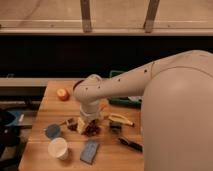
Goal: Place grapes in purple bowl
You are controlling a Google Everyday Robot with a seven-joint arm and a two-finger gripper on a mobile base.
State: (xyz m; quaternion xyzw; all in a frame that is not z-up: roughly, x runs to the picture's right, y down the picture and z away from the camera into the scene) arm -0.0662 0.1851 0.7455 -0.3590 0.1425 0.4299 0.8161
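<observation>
The end effector points down over the middle of the wooden bench, its fingers spread wide with nothing gripped between them. It hangs from a bulky white arm that reaches in from the right. The grapes, a small dark reddish bunch, lie on the bench directly under and just in front of it. Whether the fingers touch the berries cannot be told. A yellow banana lies just beside the grapes, toward the right edge. Toward the left edge a round blue disc lies flat. A white cup stands upright close to the front edge, with a blue rectangular block lying beside it. A slender black object lies nearer the front right corner. A round orange-red fruit sits near the far left corner, well apart from the grapes. A green tray shows at the far edge, partly hidden behind the arm.
</observation>
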